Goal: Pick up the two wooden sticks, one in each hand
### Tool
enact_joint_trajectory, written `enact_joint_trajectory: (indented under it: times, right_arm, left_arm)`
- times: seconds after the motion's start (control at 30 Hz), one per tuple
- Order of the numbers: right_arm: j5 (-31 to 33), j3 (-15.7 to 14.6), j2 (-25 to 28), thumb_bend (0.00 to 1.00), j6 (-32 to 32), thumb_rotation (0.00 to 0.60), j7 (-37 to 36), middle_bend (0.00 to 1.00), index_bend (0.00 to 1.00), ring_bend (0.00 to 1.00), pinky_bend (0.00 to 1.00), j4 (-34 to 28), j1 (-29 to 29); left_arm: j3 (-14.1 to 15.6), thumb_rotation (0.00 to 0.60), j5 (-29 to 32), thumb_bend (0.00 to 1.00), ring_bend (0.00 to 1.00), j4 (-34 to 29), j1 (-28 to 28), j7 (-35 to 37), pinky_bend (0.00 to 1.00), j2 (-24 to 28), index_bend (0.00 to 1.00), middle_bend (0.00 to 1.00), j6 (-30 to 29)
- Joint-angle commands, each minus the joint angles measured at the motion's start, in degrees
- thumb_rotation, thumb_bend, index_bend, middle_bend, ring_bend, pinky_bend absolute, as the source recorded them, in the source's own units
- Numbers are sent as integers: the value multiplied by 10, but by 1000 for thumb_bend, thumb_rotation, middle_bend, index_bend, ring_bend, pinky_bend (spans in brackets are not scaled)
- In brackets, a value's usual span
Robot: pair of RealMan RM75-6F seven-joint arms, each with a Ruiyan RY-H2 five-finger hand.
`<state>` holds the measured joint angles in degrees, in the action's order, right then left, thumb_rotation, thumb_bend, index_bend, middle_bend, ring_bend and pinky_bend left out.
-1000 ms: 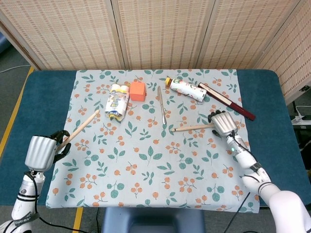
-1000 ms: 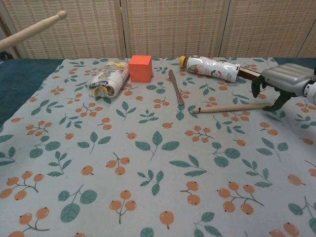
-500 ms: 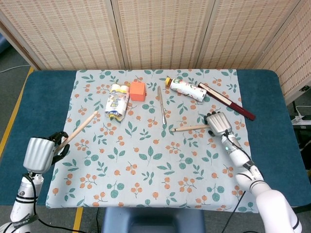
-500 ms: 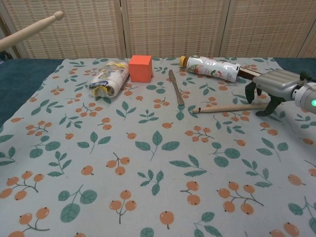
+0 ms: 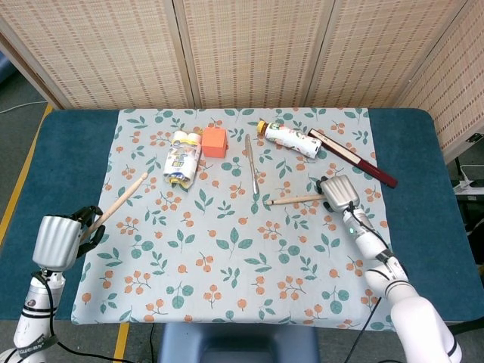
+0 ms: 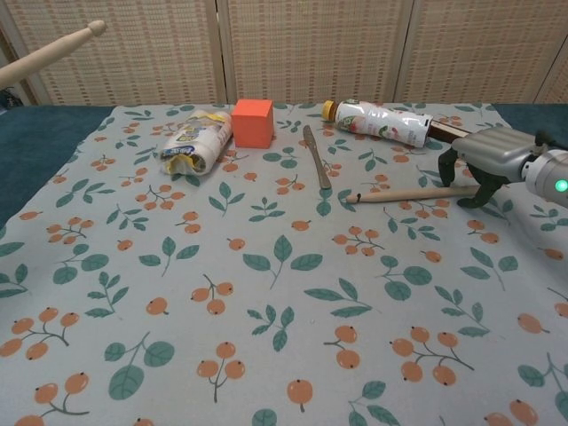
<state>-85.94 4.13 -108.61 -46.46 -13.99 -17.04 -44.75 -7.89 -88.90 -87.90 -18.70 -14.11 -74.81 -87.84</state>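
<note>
My left hand (image 5: 59,240) grips one wooden stick (image 5: 121,200), raised off the cloth, tip angled up. My right hand (image 6: 486,158) arches over the second stick (image 6: 410,193), lying flat on the tablecloth (image 5: 227,257); fingers spread astride its end, ready to close.

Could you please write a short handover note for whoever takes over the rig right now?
Left hand: grips one wooden stick, lifted off the table; its tip shows at the top left of the chest view.
Right hand: over the right end of the second wooden stick, fingers arched down on either side of it. The stick lies flat on the cloth; whether the fingers touch it cannot be told.
Done: left pick.
Left: close the right hand on the second stick and lift it.
</note>
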Motion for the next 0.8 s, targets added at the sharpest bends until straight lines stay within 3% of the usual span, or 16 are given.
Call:
enact_joint_trajectory:
  times: [0.03, 0.53, 0.8]
  right_arm:
    - [0, -1, -1, 154, 1, 600, -2, 378, 482, 663, 996, 2, 0]
    - [-3, -7, -5, 154, 0, 600, -33, 378, 495, 727, 1000, -4, -6]
    - [2, -6, -13, 160, 9, 600, -25, 426, 570, 752, 1000, 6, -4]
  left_arm:
    - [0, 600, 0, 359, 996, 1, 1, 1, 1000, -1, 698, 864, -1]
    - [1, 600, -2, 358, 996, 12, 4, 8, 1000, -3, 698, 865, 1]
    - [2, 600, -5, 359, 996, 14, 8, 14, 1000, -1, 698, 864, -4]
